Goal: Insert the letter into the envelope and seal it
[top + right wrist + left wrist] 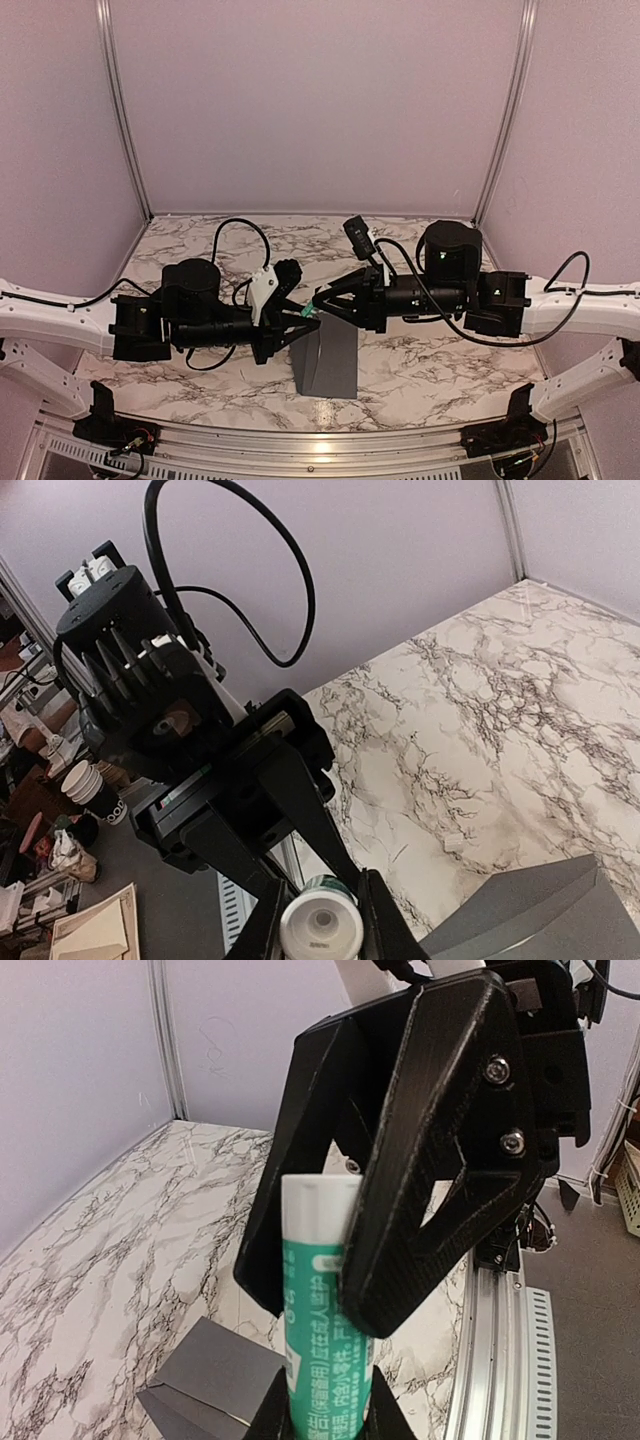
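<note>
The dark grey envelope (328, 362) lies on the marble table near the front edge, directly below both grippers; it also shows as a grey corner (205, 1375) and a grey edge (545, 920) in the wrist views. The letter is out of view. A white-and-green tube (320, 1290) hangs in the air between the arms. My left gripper (328, 1422) is shut on its green body. My right gripper (320, 932) is shut on its white cap (320, 925), with its black fingers (420, 1180) coming in from the other side. Above the envelope the two grippers meet tip to tip (310, 314).
The marble table (420, 360) stretches back to lilac walls with metal posts (125, 110). A black cable (240, 235) loops over the left arm. An aluminium rail (320, 440) runs along the table's front edge.
</note>
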